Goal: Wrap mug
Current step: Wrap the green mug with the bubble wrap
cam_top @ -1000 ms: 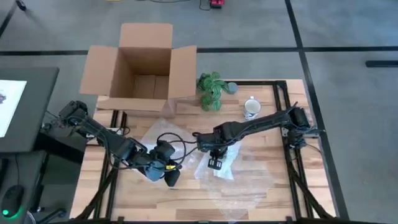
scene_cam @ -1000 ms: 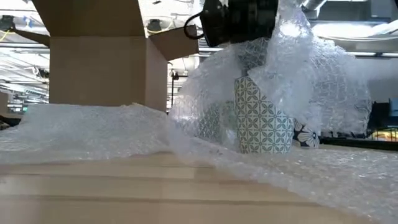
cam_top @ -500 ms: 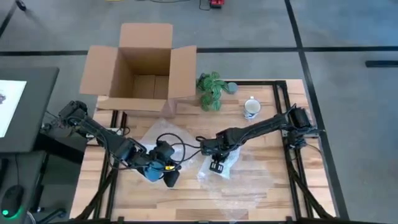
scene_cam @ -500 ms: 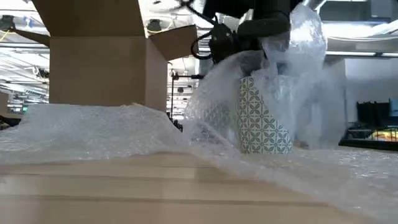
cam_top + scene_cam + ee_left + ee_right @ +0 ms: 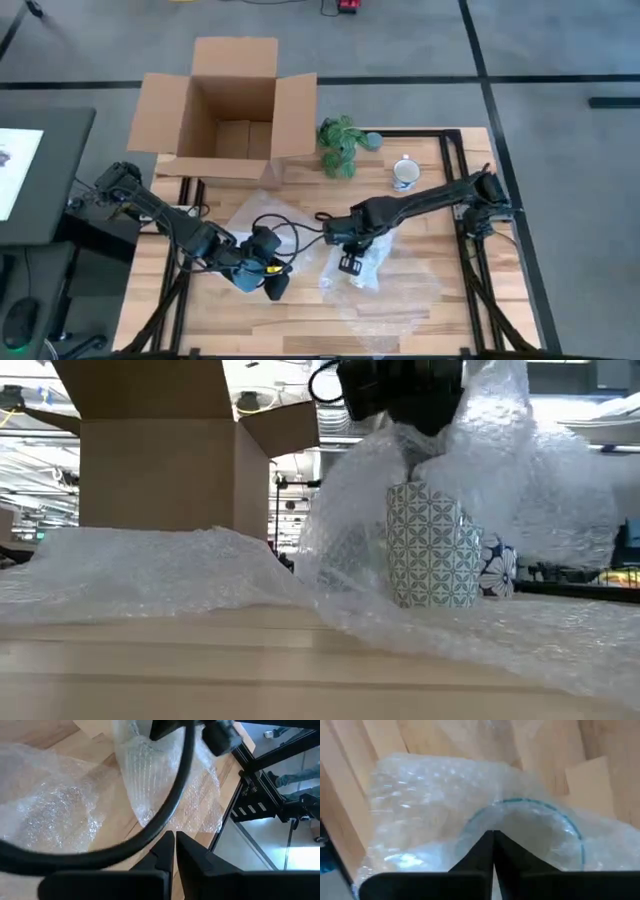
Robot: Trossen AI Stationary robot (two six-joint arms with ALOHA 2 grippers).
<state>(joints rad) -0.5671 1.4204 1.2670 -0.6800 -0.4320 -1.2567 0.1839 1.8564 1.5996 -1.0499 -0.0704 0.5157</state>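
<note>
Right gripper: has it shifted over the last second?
Yes. In the high view the right gripper has moved slightly away from the cardboard box, toward the table's near edge.

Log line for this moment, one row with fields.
task: wrap mug | right end effector: shut on bubble wrap, above patterned mug | left end effector: shut, idle, table front-left | mug upright, partly covered
</note>
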